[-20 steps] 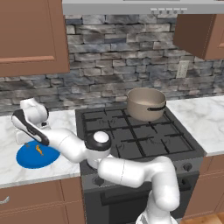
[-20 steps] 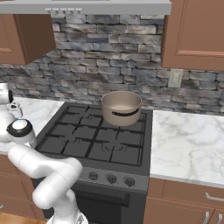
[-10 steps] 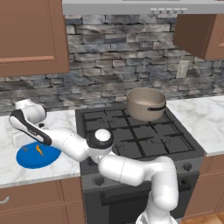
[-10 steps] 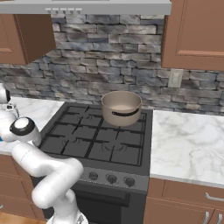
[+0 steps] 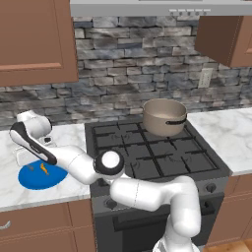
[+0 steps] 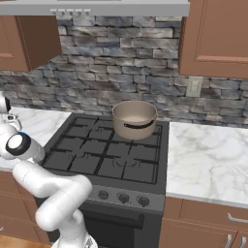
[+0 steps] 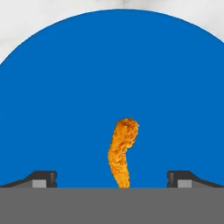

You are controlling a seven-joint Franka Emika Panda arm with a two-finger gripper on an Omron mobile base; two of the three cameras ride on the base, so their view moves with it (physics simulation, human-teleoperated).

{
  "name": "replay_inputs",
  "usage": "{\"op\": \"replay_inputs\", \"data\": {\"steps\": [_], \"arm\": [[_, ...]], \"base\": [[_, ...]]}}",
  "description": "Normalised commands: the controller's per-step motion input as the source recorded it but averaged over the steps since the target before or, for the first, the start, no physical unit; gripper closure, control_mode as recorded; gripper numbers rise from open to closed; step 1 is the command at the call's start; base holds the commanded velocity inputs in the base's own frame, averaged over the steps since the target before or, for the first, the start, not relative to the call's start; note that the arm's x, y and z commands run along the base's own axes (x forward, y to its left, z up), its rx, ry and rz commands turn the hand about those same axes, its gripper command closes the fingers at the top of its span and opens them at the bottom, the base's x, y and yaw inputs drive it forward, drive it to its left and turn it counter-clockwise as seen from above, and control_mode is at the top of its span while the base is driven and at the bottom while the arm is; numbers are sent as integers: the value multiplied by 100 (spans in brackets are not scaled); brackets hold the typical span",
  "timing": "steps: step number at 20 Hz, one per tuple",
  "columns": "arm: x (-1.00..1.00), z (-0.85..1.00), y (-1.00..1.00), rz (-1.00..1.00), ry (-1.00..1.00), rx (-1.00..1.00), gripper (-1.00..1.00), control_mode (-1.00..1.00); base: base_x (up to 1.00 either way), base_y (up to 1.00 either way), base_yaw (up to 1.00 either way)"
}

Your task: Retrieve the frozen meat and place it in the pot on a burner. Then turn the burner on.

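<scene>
We see the frozen meat [image 7: 122,153], a tiny orange, crumb-textured drumstick-shaped piece, lying on a flat round blue plate [image 7: 65,87]. In the hand view it sits between our two dark finger tips [image 7: 43,178], roughly midway in the gap and touching neither one, with its thicker end pointing away from the jaws. The gripper [image 7: 112,181] stands released, its jaws spread wide to either side of the meat and grasping nothing (blue plate surface shows on both sides of the piece).

From the left base view, the same orange piece [image 5: 44,170] rests near the middle of the blue plate [image 5: 32,178], which lies on the white marble counter [image 5: 74,135] left of the stove, directly below the hand.

Well apart from the jaws, off toward the back of the black gas stove [image 5: 157,155], stands the wide round tan-beige metal pot [image 5: 164,117] with a paler inside and a dark band-like handle. We see it too from the right base view [image 6: 134,119], upright on a rear burner grate. Behind it runs a grey stone backsplash [image 6: 97,63].
</scene>
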Motion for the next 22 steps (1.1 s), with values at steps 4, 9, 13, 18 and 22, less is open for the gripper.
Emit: {"op": "replay_inputs", "data": {"steps": [4, 9, 13, 18, 22], "arm": [[0, -14, 0, 0, -3, 0, -100, -100], [0, -15, -1, 1, -8, 0, -100, -100], [0, -12, -21, 1, -3, 0, -100, -100], [0, -5, -2, 0, 0, 0, -100, -100], [0, -12, -1, 0, 0, 1, -100, -100]], "base": [[0, 0, 0], [0, 0, 0], [0, 0, 0], [0, 0, 0], [0, 0, 0]]}}
